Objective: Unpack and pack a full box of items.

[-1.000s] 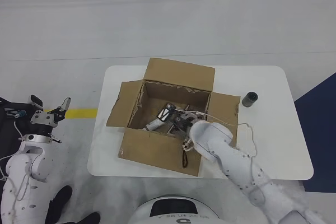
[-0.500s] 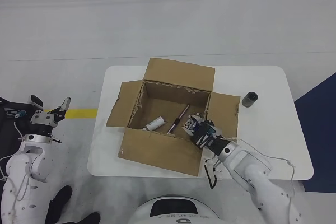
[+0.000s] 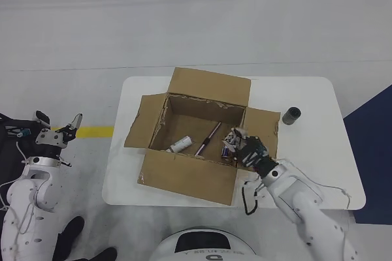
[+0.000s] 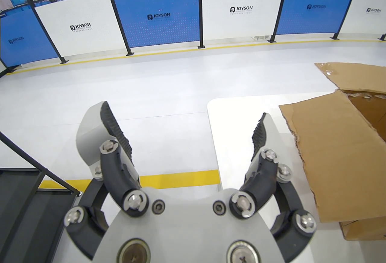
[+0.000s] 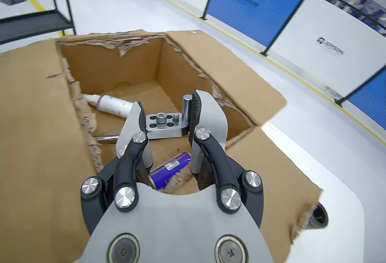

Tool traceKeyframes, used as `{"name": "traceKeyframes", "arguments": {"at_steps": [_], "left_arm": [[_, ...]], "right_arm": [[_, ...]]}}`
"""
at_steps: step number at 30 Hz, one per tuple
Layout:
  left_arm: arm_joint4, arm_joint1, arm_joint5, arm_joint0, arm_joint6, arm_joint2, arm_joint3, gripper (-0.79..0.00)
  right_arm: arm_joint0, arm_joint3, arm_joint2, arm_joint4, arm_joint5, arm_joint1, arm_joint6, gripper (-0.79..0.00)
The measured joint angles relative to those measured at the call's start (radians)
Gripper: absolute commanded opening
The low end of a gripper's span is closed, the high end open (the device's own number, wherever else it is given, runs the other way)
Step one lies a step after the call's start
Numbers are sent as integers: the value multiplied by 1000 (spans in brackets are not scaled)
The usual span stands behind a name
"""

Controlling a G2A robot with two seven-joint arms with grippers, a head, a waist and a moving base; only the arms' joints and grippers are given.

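Right gripper (image 5: pixel 167 102) clamps metal bracket (image 5: pixel 162 126) over box (image 5: pixel 33 113).
Likely heavy, rigid, slick; grip flat sides. Left gripper (image 4: pixel 184 109) gapes at nine o'clock.

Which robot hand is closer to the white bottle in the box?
Right. The right gripper, shut on a metal block, is above the open cardboard box near the white bottle. The left gripper is open, off past the table edge.

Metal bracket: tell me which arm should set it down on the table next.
Right. The right hand is shut on the metal bracket above the open cardboard box, beside bare table. The left hand hangs open over the floor, beyond the box's other side.
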Motion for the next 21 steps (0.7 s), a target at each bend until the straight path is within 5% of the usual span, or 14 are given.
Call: {"name": "traceKeyframes", "arguments": {"at_steps": [6, 11, 16, 21], "left_arm": [[0, 0, 0, 0, 0, 0, 0, 0], [0, 0, 0, 0, 0, 0, 0, 0], [0, 0, 0, 0, 0, 0, 0, 0], [0, 0, 0, 0, 0, 0, 0, 0]], "right_arm": [[-262, 44, 272, 210, 64, 5, -346, -785], [-404, 102, 407, 335, 97, -3, -458, -785], [-395, 167, 438, 390, 51, -2, -334, -785], [-249, 264, 391, 383, 5, 5, -65, -785]]}}
